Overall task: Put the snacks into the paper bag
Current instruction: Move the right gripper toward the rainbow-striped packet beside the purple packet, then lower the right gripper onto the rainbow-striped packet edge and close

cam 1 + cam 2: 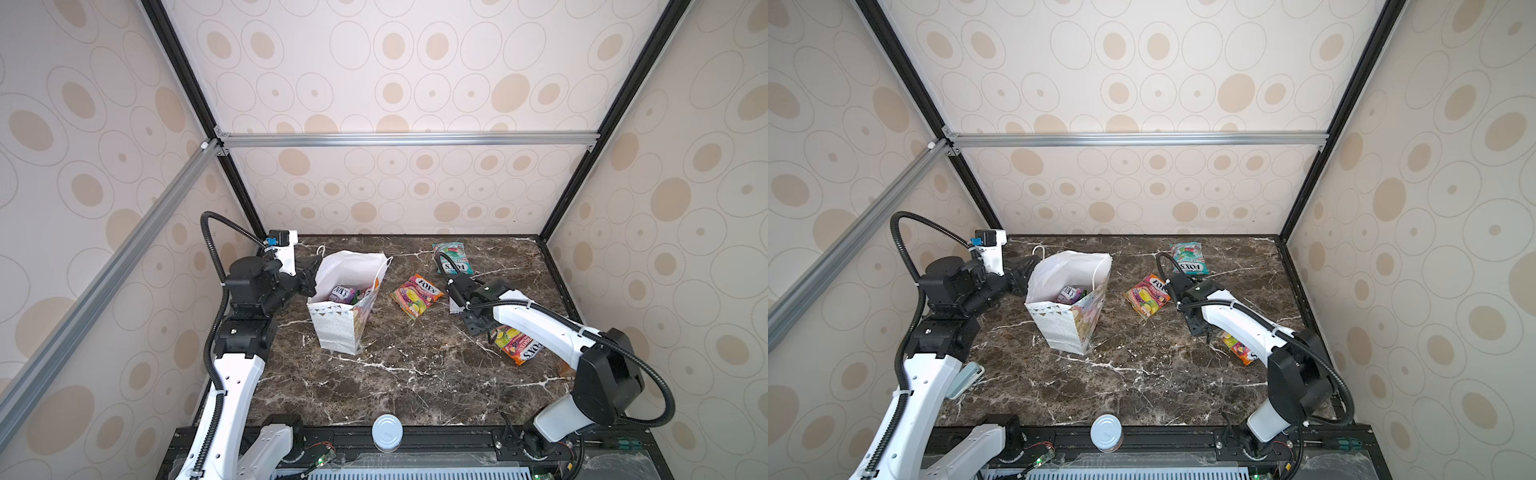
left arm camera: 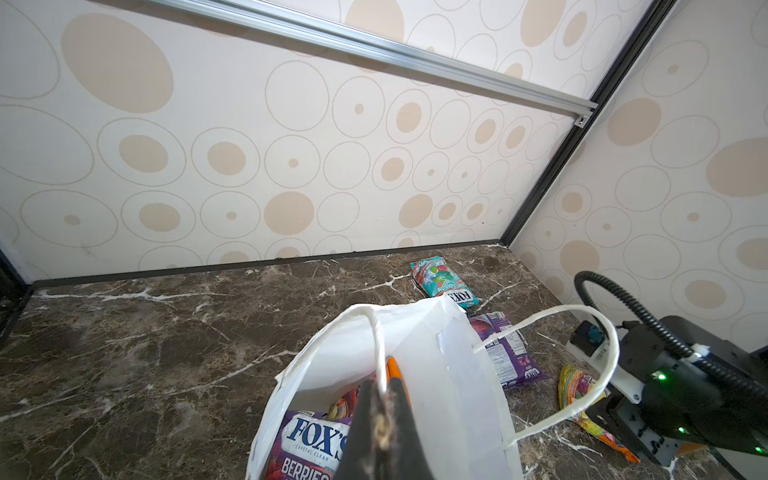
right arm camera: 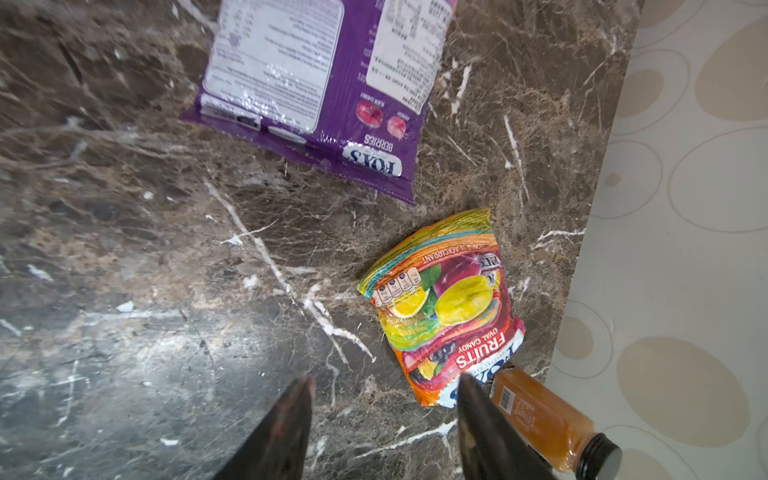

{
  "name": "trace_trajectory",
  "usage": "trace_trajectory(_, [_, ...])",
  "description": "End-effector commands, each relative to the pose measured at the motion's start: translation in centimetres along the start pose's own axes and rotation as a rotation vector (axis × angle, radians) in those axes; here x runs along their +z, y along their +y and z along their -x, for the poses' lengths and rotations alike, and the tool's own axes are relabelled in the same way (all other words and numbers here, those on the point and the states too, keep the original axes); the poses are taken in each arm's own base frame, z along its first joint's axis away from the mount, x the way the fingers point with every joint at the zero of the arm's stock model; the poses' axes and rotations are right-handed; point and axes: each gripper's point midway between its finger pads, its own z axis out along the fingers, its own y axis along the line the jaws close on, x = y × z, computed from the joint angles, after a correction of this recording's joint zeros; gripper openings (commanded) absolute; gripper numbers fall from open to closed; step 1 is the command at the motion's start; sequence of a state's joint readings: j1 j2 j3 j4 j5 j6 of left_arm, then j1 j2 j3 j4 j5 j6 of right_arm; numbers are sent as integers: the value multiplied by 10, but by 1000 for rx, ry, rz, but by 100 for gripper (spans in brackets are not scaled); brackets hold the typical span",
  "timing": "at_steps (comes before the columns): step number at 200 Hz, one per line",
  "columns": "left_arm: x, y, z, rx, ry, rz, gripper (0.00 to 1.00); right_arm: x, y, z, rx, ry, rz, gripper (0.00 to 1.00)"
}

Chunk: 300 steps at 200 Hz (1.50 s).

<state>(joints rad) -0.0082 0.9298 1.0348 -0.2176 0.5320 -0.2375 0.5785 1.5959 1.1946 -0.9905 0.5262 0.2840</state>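
The white paper bag (image 1: 336,328) (image 1: 1059,328) stands open at the table's left, with a purple FOX'S packet (image 2: 316,440) and other snacks inside. My left gripper (image 2: 384,399) (image 1: 309,276) is shut on the bag's near cord handle (image 2: 376,332). Out on the table lie a teal packet (image 1: 451,257) (image 1: 1188,258), an orange-magenta packet (image 1: 417,296), a purple packet (image 3: 324,83) lying back side up, and an orange fruits packet (image 3: 449,307) (image 1: 515,343). My right gripper (image 3: 385,379) (image 1: 473,322) hangs open above bare marble, one finger beside the fruits packet's corner.
An amber bottle with a black cap (image 3: 540,419) stands near the right wall, touching the fruits packet. A white round cap (image 1: 387,432) sits at the front edge. Patterned walls close in the left, back and right of the marble table (image 1: 395,374).
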Motion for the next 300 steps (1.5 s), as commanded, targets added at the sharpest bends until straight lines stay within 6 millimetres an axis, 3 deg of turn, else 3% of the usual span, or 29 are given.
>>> trace_trajectory(1, [-11, -9, 24, 56, -66, -10, 0, 17, -1, -2, -48, 37, -59, 58])
trace_trajectory(71, [-14, -11, 26, 61, -74, -12, 0, 52, 6, -7, -126, 127, -118, 61])
trace_trajectory(163, [-15, -11, 27, 65, -78, -10, 0, 77, 0, -25, -165, 187, -159, 64])
trace_trajectory(300, [-14, -11, 26, 64, -75, -11, 0, 84, -2, -39, -206, 237, -173, 59])
